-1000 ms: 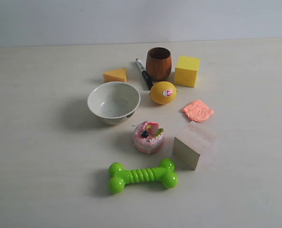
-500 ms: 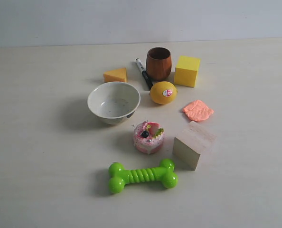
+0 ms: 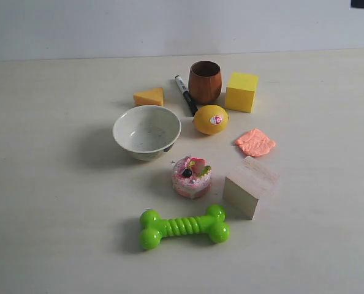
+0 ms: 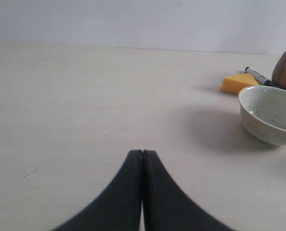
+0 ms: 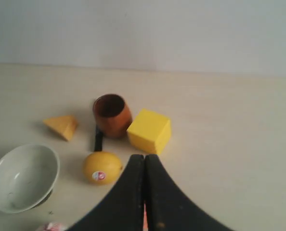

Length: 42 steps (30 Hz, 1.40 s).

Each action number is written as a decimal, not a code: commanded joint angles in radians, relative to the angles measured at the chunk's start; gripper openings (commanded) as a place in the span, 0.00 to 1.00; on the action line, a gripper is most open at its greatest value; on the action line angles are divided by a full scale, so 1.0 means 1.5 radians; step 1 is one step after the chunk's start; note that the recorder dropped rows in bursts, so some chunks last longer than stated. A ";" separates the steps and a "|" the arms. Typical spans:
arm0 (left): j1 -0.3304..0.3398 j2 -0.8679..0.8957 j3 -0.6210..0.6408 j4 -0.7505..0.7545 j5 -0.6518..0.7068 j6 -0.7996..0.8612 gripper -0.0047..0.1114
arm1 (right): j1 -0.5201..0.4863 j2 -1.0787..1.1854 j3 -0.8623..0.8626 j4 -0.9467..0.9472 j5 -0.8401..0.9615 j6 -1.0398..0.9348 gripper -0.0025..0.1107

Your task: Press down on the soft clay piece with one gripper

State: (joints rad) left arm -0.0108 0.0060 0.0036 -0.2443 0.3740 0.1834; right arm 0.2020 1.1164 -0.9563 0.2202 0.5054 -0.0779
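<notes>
Pale table (image 3: 59,245) bears the soft clay piece (image 3: 255,142), untouched.

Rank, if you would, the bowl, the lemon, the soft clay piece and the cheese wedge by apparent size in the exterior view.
1. bowl, clearly the largest.
2. lemon and soft clay piece: they look about alike, too close to rank.
3. cheese wedge, the smallest.
</notes>
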 commanded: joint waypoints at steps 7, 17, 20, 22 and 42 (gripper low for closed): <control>0.002 -0.004 -0.002 -0.001 -0.006 -0.001 0.04 | 0.001 0.074 -0.013 0.134 -0.049 -0.002 0.02; 0.002 -0.004 -0.002 -0.001 -0.006 -0.001 0.04 | 0.001 0.079 -0.027 0.119 -0.086 -0.074 0.02; 0.002 -0.004 -0.002 -0.001 -0.006 -0.001 0.04 | 0.001 0.079 -0.059 0.106 -0.041 -0.082 0.02; 0.002 -0.004 -0.002 -0.001 -0.006 -0.001 0.04 | 0.001 0.080 -0.090 0.102 0.000 -0.093 0.02; 0.002 -0.004 -0.002 -0.001 -0.006 -0.001 0.04 | 0.101 0.305 -0.288 -0.089 0.273 0.025 0.02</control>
State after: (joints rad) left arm -0.0108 0.0060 0.0036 -0.2443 0.3740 0.1834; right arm 0.3490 1.5260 -1.3762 0.1186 0.9055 -0.0533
